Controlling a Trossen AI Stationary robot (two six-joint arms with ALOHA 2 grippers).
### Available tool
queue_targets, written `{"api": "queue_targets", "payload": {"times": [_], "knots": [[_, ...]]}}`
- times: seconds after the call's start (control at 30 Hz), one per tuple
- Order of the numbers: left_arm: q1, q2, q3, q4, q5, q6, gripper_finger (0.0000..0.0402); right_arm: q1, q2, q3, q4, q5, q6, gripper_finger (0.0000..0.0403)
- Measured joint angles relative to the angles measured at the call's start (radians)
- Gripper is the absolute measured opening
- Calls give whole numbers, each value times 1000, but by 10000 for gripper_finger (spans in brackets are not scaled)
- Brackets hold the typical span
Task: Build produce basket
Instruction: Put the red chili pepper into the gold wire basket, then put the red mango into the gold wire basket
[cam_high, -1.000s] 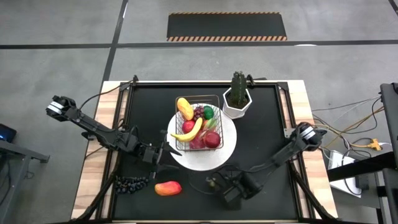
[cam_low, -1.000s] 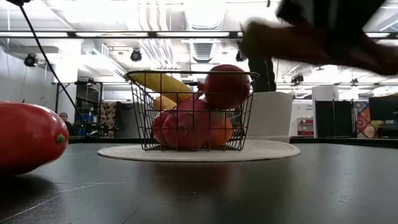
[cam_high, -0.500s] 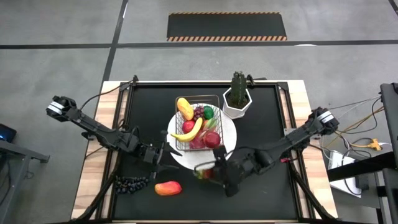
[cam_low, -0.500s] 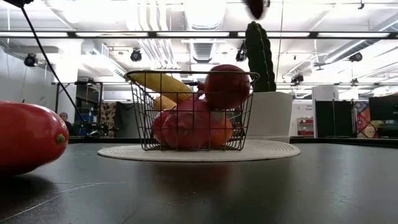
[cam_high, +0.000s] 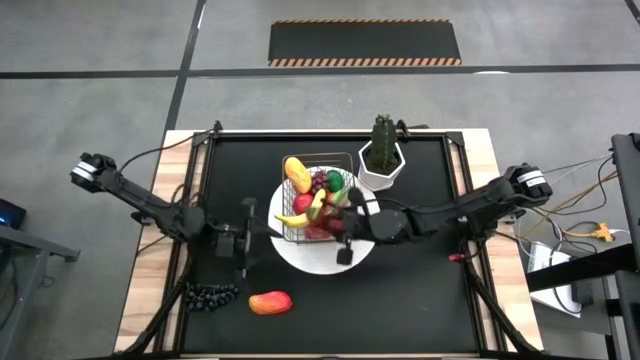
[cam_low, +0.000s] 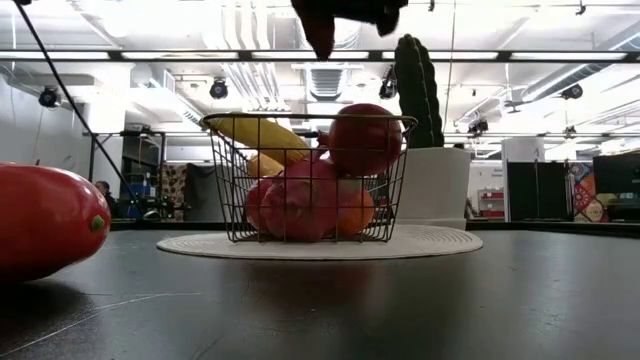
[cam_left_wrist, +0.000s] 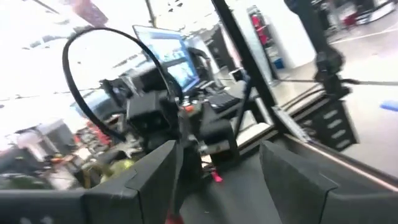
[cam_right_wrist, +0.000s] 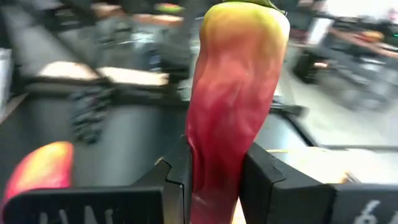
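The right gripper (cam_right_wrist: 214, 180) is clamped on a red-and-yellow chili (cam_right_wrist: 233, 93), the pepper standing upright between its two dark fingers (cam_right_wrist: 177, 171). In the high view this gripper (cam_high: 343, 222) sits at the middle of the frame, over the right edge of the wire basket (cam_high: 300, 160), which rests on a round white plate (cam_high: 365, 245). A banana (cam_high: 303, 212), an orange (cam_high: 297, 173) and dark grapes (cam_high: 319, 181) lie in the basket. The left gripper (cam_high: 245, 243) hovers left of the plate, its fingers (cam_left_wrist: 143, 186) spread apart and empty. At lower left, a mango (cam_high: 270, 301) lies beside a loose grape bunch (cam_high: 210, 296)
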Motion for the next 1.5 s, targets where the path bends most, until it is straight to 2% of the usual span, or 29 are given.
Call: {"api": "queue_targets", "payload": {"times": [0.17,0.3,0.63,0.87,1.1,1.5], "knots": [[0,-57,0,2,-55,69,212,-43,11,-37,107,237,61,74],[0,-81,0,-2,-80,80,212,-87,32,-39,107,322,117,74],[0,-66,-7,-9,-89,94,212,-205,47,-39,82,327,219,75],[0,-67,-7,-8,-89,110,212,-287,47,-41,-34,326,338,117],[0,-67,-7,-7,-89,110,212,-298,54,-49,-45,324,332,150],[0,-67,-7,-6,-89,110,212,-307,74,-44,-45,325,329,162]]}}
